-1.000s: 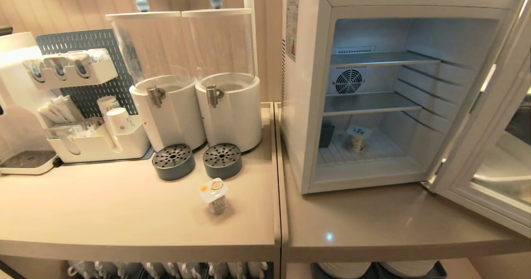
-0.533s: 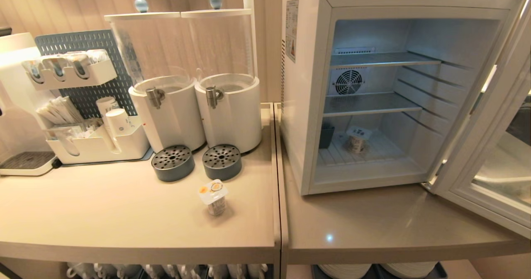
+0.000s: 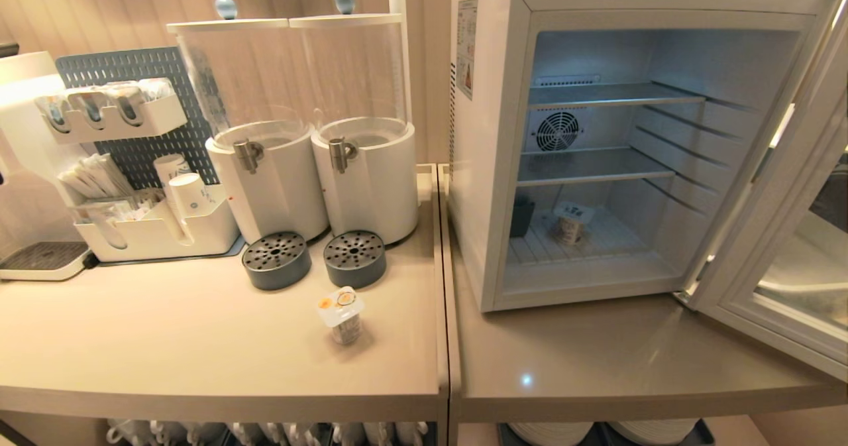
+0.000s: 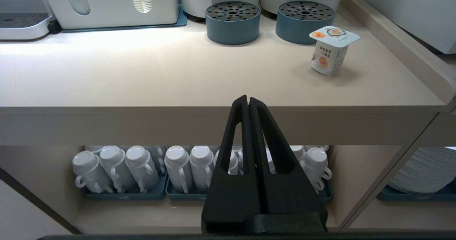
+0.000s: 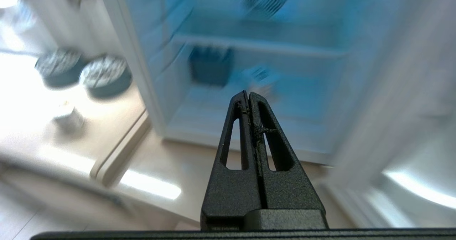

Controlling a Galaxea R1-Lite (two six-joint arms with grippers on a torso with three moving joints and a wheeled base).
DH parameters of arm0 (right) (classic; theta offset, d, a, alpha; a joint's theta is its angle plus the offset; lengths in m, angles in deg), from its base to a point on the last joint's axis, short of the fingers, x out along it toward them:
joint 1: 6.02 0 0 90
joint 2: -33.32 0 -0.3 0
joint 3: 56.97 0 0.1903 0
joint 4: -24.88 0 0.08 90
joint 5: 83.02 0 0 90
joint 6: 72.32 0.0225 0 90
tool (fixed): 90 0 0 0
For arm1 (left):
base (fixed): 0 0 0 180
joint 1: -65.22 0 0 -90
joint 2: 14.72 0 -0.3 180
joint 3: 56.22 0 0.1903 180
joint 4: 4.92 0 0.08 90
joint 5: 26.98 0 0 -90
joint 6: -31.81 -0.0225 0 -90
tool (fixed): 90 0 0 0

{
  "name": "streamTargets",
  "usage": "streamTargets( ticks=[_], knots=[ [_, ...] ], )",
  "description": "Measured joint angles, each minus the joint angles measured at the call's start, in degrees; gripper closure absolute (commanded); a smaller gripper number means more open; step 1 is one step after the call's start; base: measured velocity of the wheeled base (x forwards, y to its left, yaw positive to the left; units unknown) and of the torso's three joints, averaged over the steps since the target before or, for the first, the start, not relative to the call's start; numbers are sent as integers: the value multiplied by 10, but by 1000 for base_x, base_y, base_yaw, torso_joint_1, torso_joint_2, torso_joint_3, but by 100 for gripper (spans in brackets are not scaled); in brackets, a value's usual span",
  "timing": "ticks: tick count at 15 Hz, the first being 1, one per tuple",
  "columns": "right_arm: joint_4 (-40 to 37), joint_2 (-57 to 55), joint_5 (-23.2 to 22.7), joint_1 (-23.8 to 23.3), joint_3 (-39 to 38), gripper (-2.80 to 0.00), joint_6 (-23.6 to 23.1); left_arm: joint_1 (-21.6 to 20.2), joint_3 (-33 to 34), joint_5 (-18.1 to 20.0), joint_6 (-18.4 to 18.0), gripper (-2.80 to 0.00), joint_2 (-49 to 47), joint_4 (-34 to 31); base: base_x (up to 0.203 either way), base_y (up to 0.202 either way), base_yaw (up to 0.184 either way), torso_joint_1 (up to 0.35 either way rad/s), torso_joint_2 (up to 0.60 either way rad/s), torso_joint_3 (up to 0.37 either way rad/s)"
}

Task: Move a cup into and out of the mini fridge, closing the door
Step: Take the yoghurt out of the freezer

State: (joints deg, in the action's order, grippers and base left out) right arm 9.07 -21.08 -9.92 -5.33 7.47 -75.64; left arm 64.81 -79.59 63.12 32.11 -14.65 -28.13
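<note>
The white mini fridge [image 3: 490, 167] stands open on the right counter, its door [image 3: 782, 247] swung wide to the right. A small sealed cup [image 3: 342, 313] with a foil lid stands on the left counter; it also shows in the left wrist view as the cup [image 4: 331, 51]. A second cup [image 3: 571, 224] sits on the fridge's bottom shelf. Neither arm shows in the head view. My left gripper [image 4: 248, 99] is shut and empty, low before the counter's front edge. My right gripper [image 5: 248, 94] is shut and empty, pointing at the open fridge [image 5: 142, 72] from in front of the counter.
Two drink dispensers [image 3: 291, 134] with grey drip discs [image 3: 277, 258] stand at the back left, beside a white organiser [image 3: 132, 187]. A dark box [image 3: 521, 215] sits inside the fridge. Mugs [image 4: 142, 168] and plates [image 4: 424, 172] fill the shelf under the counter.
The head view has shifted very slightly. The cups, fridge and door stand as before.
</note>
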Motion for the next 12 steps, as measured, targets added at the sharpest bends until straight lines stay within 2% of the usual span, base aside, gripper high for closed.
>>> streamTargets(
  ticks=[4, 5, 7, 10, 12],
  knots=[
    [216, -243, -108, -17, -92, 0, -4, 0, 0, 0, 0, 0, 0, 0, 0, 0, 0, 0, 0, 0],
    [276, -309, -116, -20, -114, -280, -5, 0, 0, 0, 0, 0, 0, 0, 0, 0, 0, 0, 0, 0],
    [425, -453, -104, -22, -150, -280, -9, 0, 0, 0, 0, 0, 0, 0, 0, 0, 0, 0, 0, 0],
    [640, -639, -40, -16, -173, -280, -38, 0, 0, 0, 0, 0, 0, 0, 0, 0, 0, 0, 0, 0],
    [713, -717, 17, 0, -149, -280, -52, 0, 0, 0, 0, 0, 0, 0, 0, 0, 0, 0, 0, 0]
  ],
)
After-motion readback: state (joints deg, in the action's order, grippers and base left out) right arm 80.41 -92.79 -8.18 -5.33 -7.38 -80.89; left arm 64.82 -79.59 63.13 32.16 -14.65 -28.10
